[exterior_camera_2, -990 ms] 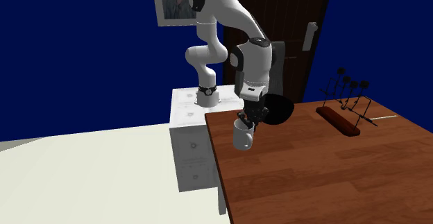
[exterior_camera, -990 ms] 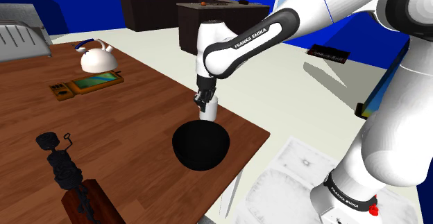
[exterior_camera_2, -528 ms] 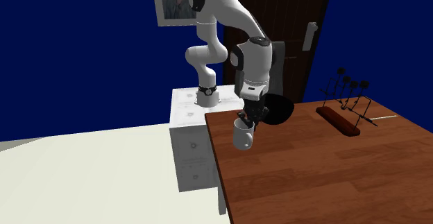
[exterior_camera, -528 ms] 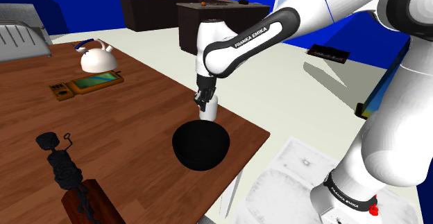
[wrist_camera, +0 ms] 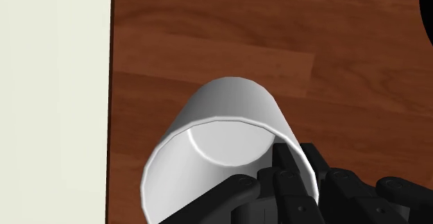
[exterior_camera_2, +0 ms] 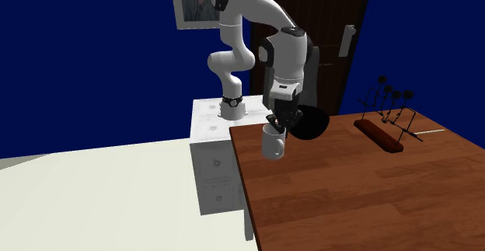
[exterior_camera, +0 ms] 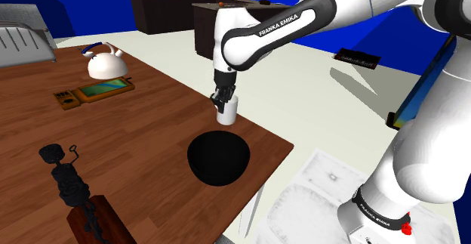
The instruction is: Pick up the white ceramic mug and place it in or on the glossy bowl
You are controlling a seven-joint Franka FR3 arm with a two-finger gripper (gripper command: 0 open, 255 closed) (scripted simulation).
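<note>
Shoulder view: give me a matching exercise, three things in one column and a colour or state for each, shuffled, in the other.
Things:
1. mug
2. bowl
3. kettle

Colour or state:
A. black, resting on the table
B. white with a blue handle
C. clasped at its rim by the gripper

Pairs: 1-C, 2-A, 3-B

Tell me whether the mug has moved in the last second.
Yes. The mug, clasped in the pincer, has risen: in the shoulder view its base now clears the black bowl's far rim.
</note>
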